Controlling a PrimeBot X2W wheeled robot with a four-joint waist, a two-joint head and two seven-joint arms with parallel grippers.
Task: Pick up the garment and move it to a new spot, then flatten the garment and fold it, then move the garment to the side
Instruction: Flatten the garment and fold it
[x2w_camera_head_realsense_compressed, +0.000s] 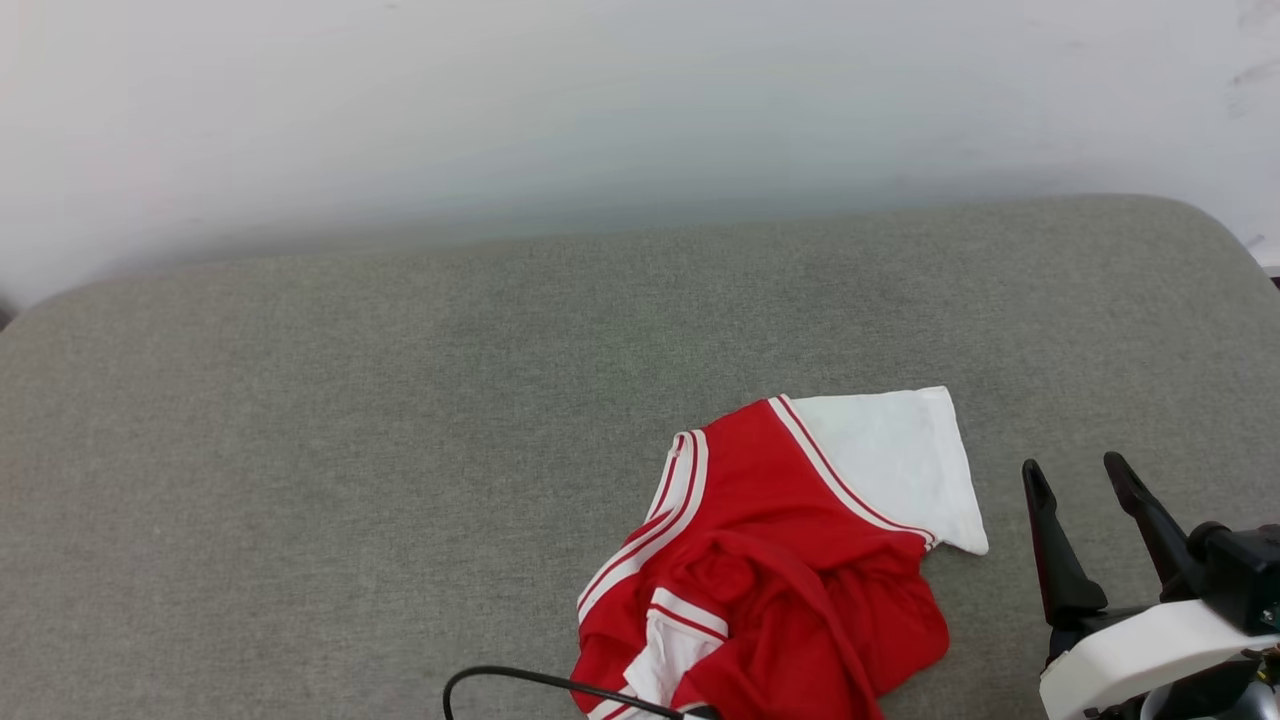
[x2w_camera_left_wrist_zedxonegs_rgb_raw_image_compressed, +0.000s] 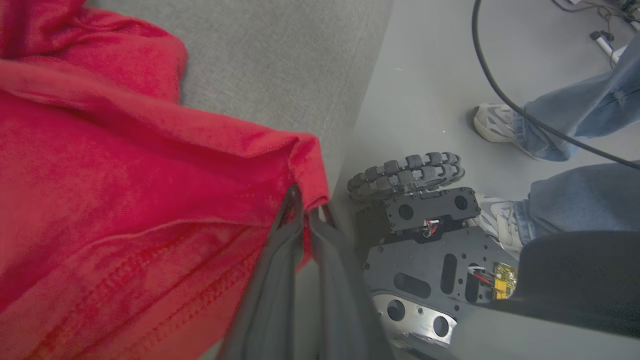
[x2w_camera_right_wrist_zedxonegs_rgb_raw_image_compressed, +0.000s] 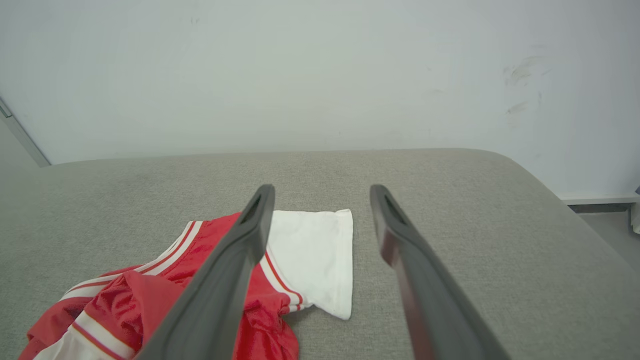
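Long, dark, tapering fingers are fitted to the right gripper (x2w_camera_head_realsense_compressed: 1073, 465), backed by a black block and a rounded white wrist shell (x2w_camera_head_realsense_compressed: 1130, 640). The left gripper (x2w_camera_left_wrist_zedxonegs_rgb_raw_image_compressed: 310, 200) is made the same. Lower down, a black base plate (x2w_camera_left_wrist_zedxonegs_rgb_raw_image_compressed: 425, 255) with oval cut-outs is seen beside a roller-studded omni wheel (x2w_camera_left_wrist_zedxonegs_rgb_raw_image_compressed: 407, 172) (red wires and a yellow circuit board (x2w_camera_left_wrist_zedxonegs_rgb_raw_image_compressed: 505, 280) tucked in), plus a silver plate (x2w_camera_left_wrist_zedxonegs_rgb_raw_image_compressed: 415, 312) drilled with round holes.

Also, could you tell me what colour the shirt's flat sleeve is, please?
Plain white; the sleeve shows best in the head view.
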